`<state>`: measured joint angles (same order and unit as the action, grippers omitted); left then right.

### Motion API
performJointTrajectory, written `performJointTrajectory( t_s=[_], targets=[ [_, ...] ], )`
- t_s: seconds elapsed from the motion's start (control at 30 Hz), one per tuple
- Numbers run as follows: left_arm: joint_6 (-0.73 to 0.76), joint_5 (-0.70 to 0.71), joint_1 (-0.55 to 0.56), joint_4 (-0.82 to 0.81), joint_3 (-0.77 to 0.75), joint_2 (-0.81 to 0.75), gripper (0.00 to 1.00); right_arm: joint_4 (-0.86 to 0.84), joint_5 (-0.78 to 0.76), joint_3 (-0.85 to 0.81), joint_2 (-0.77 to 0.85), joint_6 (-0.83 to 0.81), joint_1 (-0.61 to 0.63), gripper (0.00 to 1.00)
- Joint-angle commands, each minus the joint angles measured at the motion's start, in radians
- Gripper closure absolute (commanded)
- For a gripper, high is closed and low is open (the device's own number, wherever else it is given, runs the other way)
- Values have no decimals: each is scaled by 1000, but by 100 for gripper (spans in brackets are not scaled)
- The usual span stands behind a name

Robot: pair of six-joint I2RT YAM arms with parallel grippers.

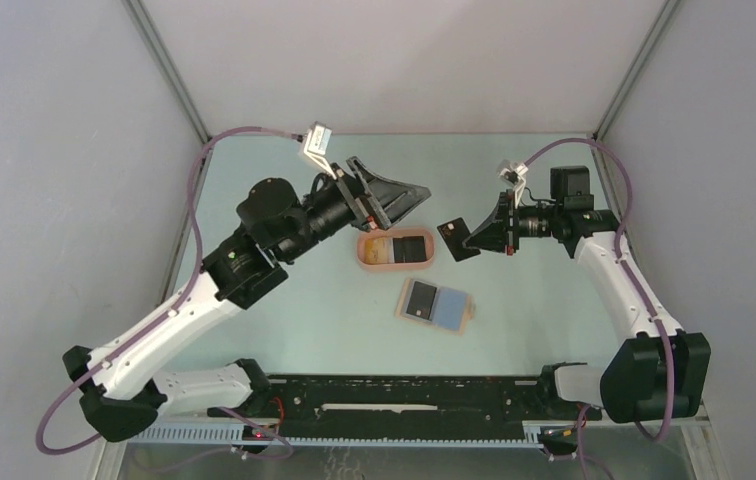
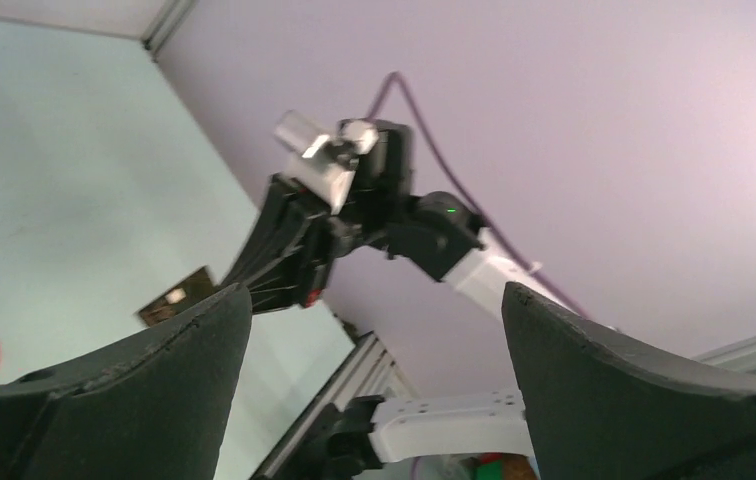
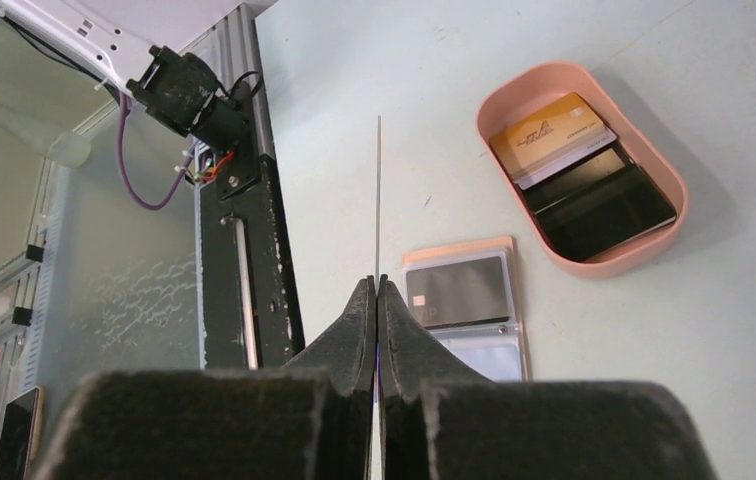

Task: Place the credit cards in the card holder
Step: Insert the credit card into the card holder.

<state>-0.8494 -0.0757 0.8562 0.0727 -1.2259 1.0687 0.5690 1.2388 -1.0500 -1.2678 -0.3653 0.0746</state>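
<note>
Over the table's right side, my right claw (image 3: 377, 288) was pinched tight on one black card (image 3: 378, 190) (edge-on from my wrist). My left claw (image 1: 406, 196) hung wide open, empty, by the pink tray (image 1: 362, 262) of remaining cards (image 3: 594, 185); the card holder (image 1: 436, 305) lay open just beside it.

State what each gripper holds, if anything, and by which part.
The right gripper pinches a black credit card by one edge; the left gripper holds nothing.
</note>
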Motion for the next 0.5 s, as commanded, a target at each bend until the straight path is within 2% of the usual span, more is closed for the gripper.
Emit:
performJointTrajectory(
  t_s=[0.0,0.47],
  targets=[
    [-15,163,97,132,-175,18,0,28,42,-34,13,-13,-16,100],
    [-14,222,115,188,-176,-77,0,47,14,-42,-42,-28,-40,100]
  ],
)
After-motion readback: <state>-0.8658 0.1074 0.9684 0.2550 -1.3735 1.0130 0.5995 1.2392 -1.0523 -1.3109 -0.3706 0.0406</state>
